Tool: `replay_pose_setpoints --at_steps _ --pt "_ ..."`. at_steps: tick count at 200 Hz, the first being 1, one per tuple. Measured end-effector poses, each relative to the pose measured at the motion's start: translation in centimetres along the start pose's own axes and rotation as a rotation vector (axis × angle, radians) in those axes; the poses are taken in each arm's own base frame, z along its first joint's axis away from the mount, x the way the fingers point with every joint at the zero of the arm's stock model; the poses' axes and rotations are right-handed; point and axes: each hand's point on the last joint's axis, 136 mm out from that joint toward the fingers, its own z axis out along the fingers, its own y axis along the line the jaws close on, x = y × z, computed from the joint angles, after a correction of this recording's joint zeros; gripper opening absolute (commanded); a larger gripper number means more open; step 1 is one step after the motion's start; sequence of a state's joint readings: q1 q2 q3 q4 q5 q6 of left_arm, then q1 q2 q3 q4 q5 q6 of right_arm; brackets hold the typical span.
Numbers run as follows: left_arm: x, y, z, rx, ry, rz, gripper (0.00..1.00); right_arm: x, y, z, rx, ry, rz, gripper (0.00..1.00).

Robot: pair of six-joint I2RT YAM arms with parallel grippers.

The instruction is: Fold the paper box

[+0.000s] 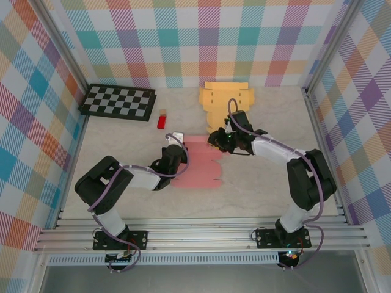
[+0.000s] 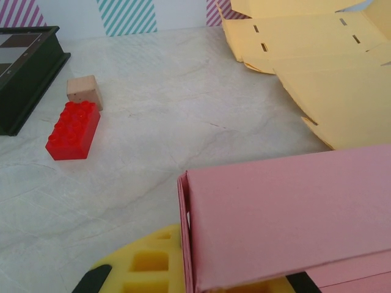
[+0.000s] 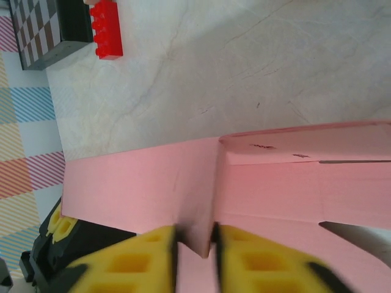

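Pink paper box (image 1: 200,170) lies mid-tabletop (image 1: 263,190), partly folded, between both arms. Left hand (image 1: 178,148) is clamped tight on its left edge. Right hand (image 3: 195,239) is opening around a raised flap on the far right side. Beyond: red brick (image 1: 162,121) touching a wooden block (image 1: 163,112), then a flat yellow sheet (image 1: 226,101). Checkerboard (image 1: 118,101) sits far left.

— What does the paper box (image 3: 153,189) look like it's made of?
— Thin pink card, matt and smooth, with crisp creases. The yellow sheet (image 2: 317,79) is the same matt card.
— And the table (image 2: 183,122)?
— A smooth, pale stone look with faint veins. The red brick (image 2: 73,129) is glossy plastic, and the small block (image 2: 84,90) is bare wood. The right claw (image 3: 195,244) has fingers (image 3: 263,265) of smooth yellow rubber or plastic.
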State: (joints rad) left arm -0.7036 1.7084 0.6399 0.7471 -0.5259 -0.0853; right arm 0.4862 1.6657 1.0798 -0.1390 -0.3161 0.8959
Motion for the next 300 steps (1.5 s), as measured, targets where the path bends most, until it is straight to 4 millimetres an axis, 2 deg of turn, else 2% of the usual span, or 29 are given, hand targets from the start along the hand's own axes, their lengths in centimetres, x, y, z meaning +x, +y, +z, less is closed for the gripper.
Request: replay_pose_setpoints --at_steps 18,44,58,77,97,113,147,178,208,245,281,300 --pt "0.2 0.0 0.0 -0.001 0.009 -0.014 0.0 -0.1 0.0 -1.3 0.014 -0.035 -0.036 0.43" --pt "0.2 0.0 0.0 -0.001 0.012 -0.036 0.0 -0.2 -0.2 -4.6 0.032 -0.113 -0.104 0.33" --pt "0.2 0.0 0.0 -0.001 0.012 -0.05 0.0 -0.3 -0.9 -5.1 0.048 -0.129 -0.124 0.29" --pt "0.4 0.0 0.0 -0.004 0.02 -0.061 0.0 -0.3 -2.9 -4.2 0.093 -0.126 -0.127 0.27" --pt "0.4 -0.1 0.1 -0.006 0.03 -0.073 0.0 0.1 -6.0 -2.3 0.159 -0.097 -0.109 0.26" --pt "0.4 -0.1 0.2 -0.008 0.036 -0.089 0.0 0.2 -7.6 -0.7 0.196 -0.078 -0.106 0.27" --pt "0.6 -0.1 0.2 -0.011 0.045 -0.116 0.0 -0.7 -9.5 1.3 0.222 -0.091 -0.101 0.28" --pt "0.9 0.0 0.2 -0.014 0.057 -0.129 0.0 -1.8 -10.3 1.3 0.221 -0.137 -0.095 0.38" --pt "0.9 -0.1 0.2 -0.008 0.059 -0.15 0.0 -1.9 -10.5 1.8 0.202 -0.129 -0.085 0.35" --pt "1.0 -0.2 0.2 -0.008 0.066 -0.157 0.0 -0.9 -10.3 2.2 0.15 -0.098 -0.041 0.18" --pt "1.6 -0.1 0.2 -0.017 0.092 -0.141 0.0 -0.6 -9.2 2.4 0.118 -0.078 -0.033 0.17" --pt "1.6 -0.1 0.3 -0.02 0.095 -0.146 0.0 -0.2 -7.5 2.7 0.094 -0.056 -0.053 0.18"
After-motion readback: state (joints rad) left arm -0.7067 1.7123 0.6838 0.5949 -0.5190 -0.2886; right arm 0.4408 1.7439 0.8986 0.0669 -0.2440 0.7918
